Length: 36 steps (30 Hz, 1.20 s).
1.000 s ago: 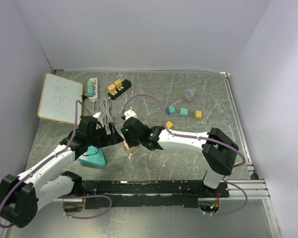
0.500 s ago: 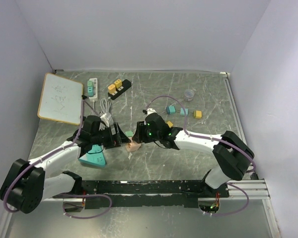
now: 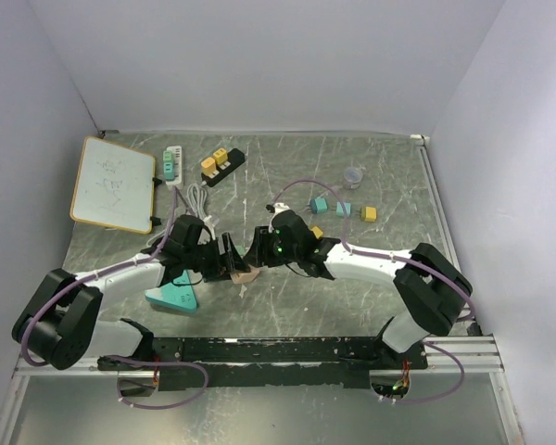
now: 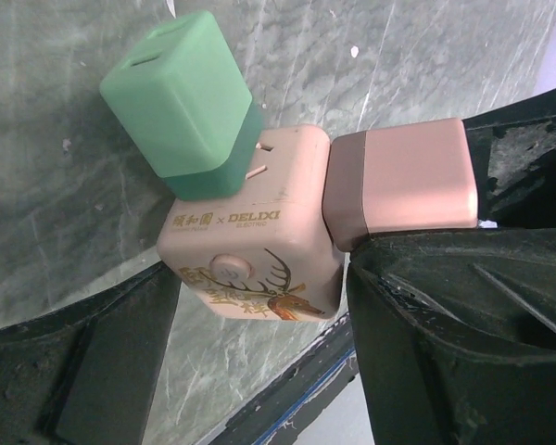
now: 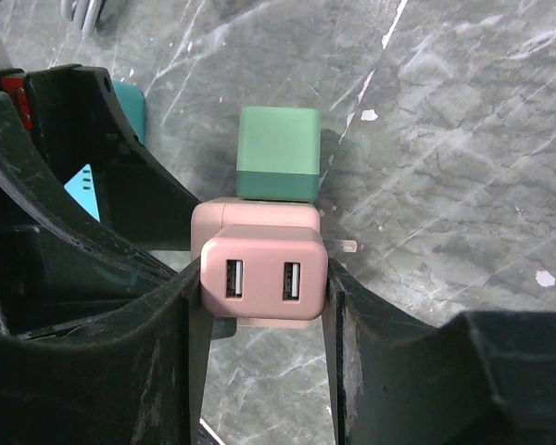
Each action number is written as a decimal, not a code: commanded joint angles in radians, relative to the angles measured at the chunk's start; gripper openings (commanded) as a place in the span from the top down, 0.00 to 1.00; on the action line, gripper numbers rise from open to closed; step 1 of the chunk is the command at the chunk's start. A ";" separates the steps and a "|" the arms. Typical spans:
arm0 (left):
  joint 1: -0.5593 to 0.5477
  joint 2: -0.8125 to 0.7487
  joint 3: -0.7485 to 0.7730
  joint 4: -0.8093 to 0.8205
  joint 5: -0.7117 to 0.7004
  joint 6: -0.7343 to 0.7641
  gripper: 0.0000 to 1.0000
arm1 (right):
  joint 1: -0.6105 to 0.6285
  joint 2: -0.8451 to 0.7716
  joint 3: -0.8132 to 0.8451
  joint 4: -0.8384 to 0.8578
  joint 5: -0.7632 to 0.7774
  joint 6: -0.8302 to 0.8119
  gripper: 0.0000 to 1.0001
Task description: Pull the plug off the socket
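Observation:
The socket [image 4: 250, 250] is a pink cube with a deer print, held up off the marble table and seen small from above [image 3: 247, 274]. Two plugs sit in it. A green plug [image 4: 181, 102] sticks out of one face, and a pink two-port USB plug [image 5: 262, 278] out of another. My right gripper [image 5: 262, 280] is shut on the pink plug, a finger pressed to each side. My left gripper [image 4: 264, 278] reaches in from the left, both fingertips closing in on opposite sides of the socket. One metal prong [image 5: 345, 246] shows beside the pink plug.
A teal triangular block [image 3: 173, 295] lies under the left arm. At the back left are a whiteboard [image 3: 114, 183], a white power strip [image 3: 172, 165], a coiled white cable [image 3: 196, 199] and a black strip with yellow plugs [image 3: 221, 165]. Small blocks [image 3: 368, 213] and a cup [image 3: 353, 174] sit back right.
The left gripper has moved right to the socket and narrowed its jaws round it. The right gripper first carried the plug and socket a little to the right, then held still.

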 commanded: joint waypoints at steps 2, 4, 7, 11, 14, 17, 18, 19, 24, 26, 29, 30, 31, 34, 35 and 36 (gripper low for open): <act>-0.021 0.013 0.044 0.033 -0.061 -0.018 0.25 | 0.008 0.002 -0.002 0.073 -0.033 0.028 1.00; -0.023 0.006 0.048 -0.006 -0.116 -0.021 0.35 | 0.008 0.000 -0.004 0.074 -0.027 0.035 1.00; -0.023 -0.008 0.045 -0.061 -0.213 -0.024 0.50 | 0.008 -0.014 -0.013 0.070 -0.004 0.052 1.00; -0.023 0.010 0.031 -0.097 -0.272 -0.011 0.62 | 0.006 -0.054 -0.046 0.093 0.043 0.099 1.00; -0.022 0.028 0.010 -0.092 -0.283 -0.005 0.70 | 0.000 -0.073 -0.070 0.105 0.063 0.137 1.00; -0.028 0.022 -0.004 -0.114 -0.330 -0.009 0.76 | -0.022 -0.105 -0.104 0.118 0.089 0.191 1.00; -0.029 0.018 -0.006 -0.126 -0.355 -0.008 0.78 | -0.032 -0.118 -0.118 0.118 0.098 0.212 1.00; -0.029 0.015 -0.006 -0.138 -0.390 -0.004 0.79 | -0.042 -0.134 -0.129 0.116 0.111 0.235 1.00; -0.029 0.033 0.005 -0.183 -0.472 0.023 0.83 | -0.052 -0.194 -0.182 0.098 0.198 0.314 1.00; -0.029 0.031 0.005 -0.179 -0.475 0.033 0.84 | -0.058 -0.196 -0.177 0.070 0.202 0.314 1.00; -0.031 0.014 0.013 -0.180 -0.468 0.055 0.84 | -0.070 -0.211 -0.171 0.038 0.209 0.293 1.00; -0.031 0.004 0.014 -0.167 -0.440 0.073 0.84 | -0.073 -0.216 -0.182 0.058 0.192 0.285 1.00; -0.031 -0.010 0.010 -0.134 -0.373 0.091 0.83 | -0.078 -0.213 -0.196 0.099 0.160 0.277 1.00; -0.030 -0.050 -0.009 -0.009 -0.202 0.130 0.72 | -0.081 -0.169 -0.185 0.139 0.085 0.276 1.00; -0.031 -0.070 -0.014 0.020 -0.172 0.127 0.63 | -0.081 -0.151 -0.180 0.164 0.054 0.273 1.00; -0.031 -0.085 -0.018 0.042 -0.160 0.122 0.55 | -0.081 -0.130 -0.176 0.182 0.023 0.270 1.00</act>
